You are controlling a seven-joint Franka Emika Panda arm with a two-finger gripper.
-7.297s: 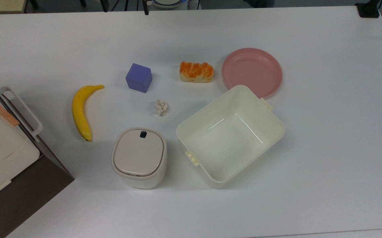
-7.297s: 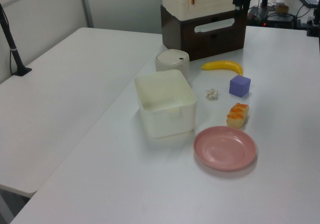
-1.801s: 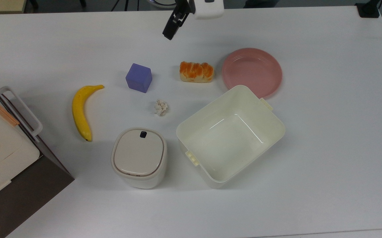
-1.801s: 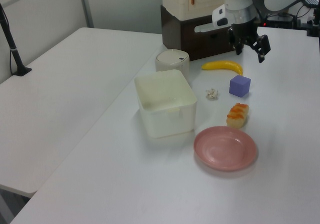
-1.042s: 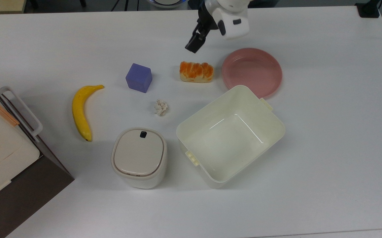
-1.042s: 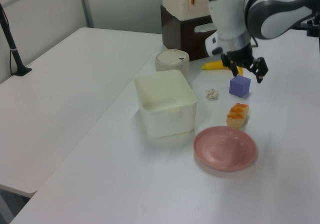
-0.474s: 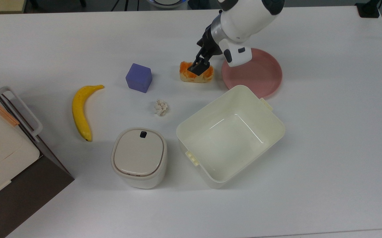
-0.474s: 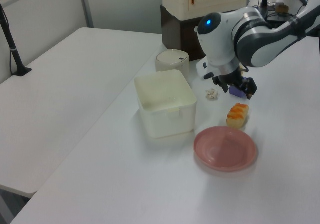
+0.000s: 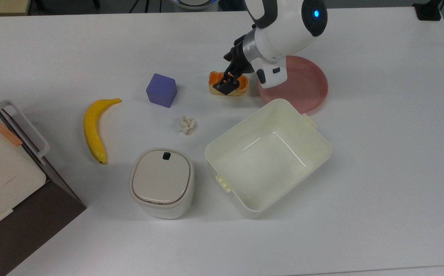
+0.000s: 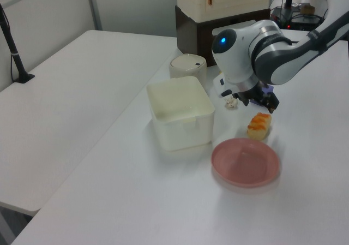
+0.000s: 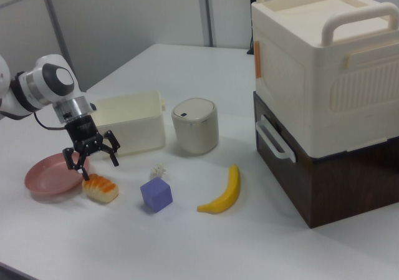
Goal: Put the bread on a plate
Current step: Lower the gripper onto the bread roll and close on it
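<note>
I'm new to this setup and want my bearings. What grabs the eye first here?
The white robot arm's black two-finger gripper, open, hovers just above the small orange-topped bread loaf on the white table. Beside the loaf lies the round pink plastic plate, partly behind the large cream rectangular tub in the top view.

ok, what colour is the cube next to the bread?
Purple. The cube shows best in the top view, sitting apart from the bread, on the top view's left.
</note>
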